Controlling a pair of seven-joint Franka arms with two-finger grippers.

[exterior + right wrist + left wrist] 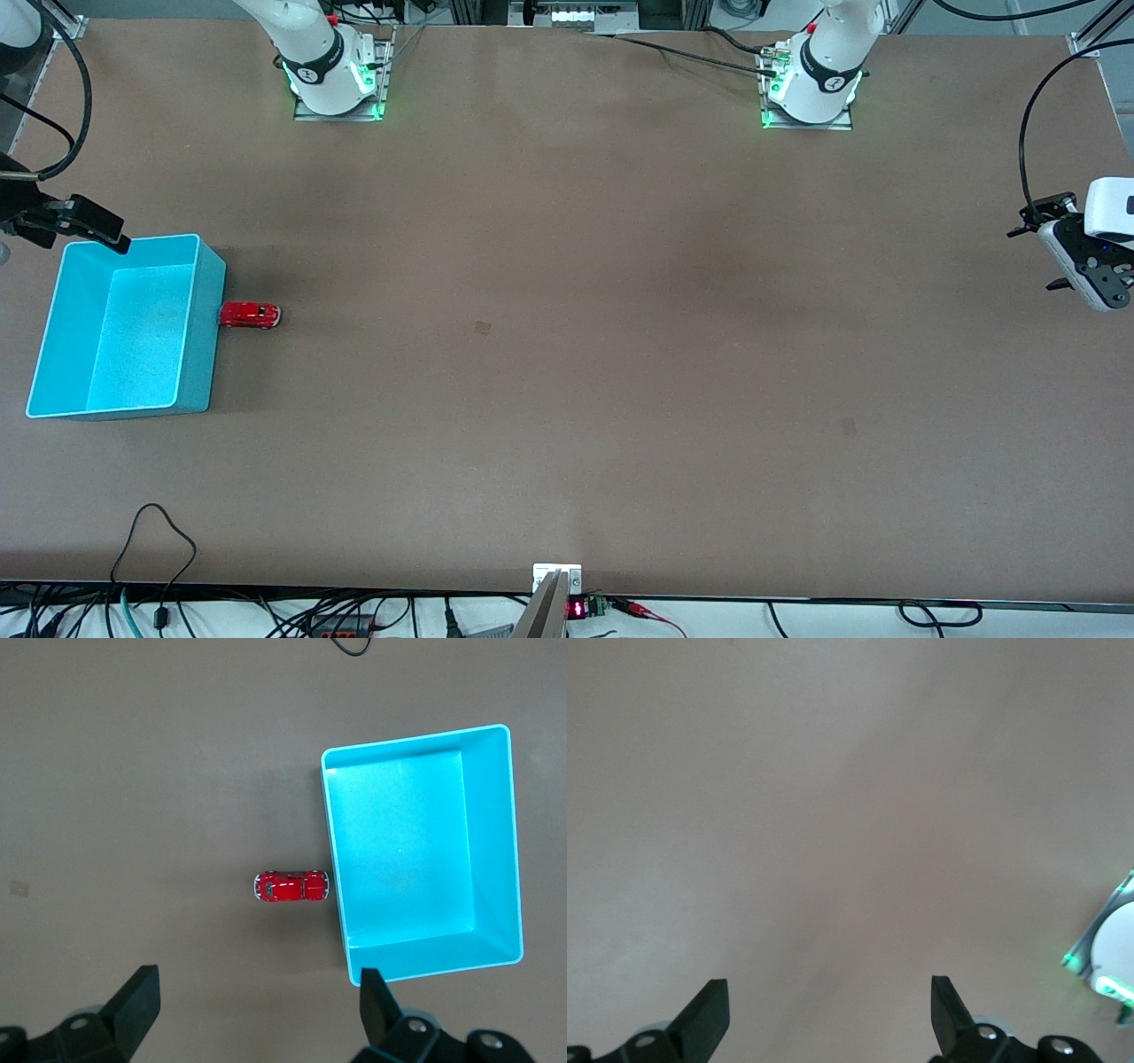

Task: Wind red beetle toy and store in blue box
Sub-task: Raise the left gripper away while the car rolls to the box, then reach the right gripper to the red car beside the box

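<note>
The red beetle toy stands on its wheels on the brown table, one end against the outer wall of the blue box, on the side toward the left arm's end. The box is upright and empty. In the right wrist view the toy and the box lie well below. My right gripper hangs open and empty, high over the box's corner nearest its base; its jaws also show in the right wrist view. My left gripper waits open and empty over the left arm's end of the table, and the left wrist view shows mostly bare table below it.
Cables loop over the table's edge nearest the front camera. A small bracket sits at the middle of that edge. The left arm's base shows in the left wrist view. A small faint mark is on the tabletop.
</note>
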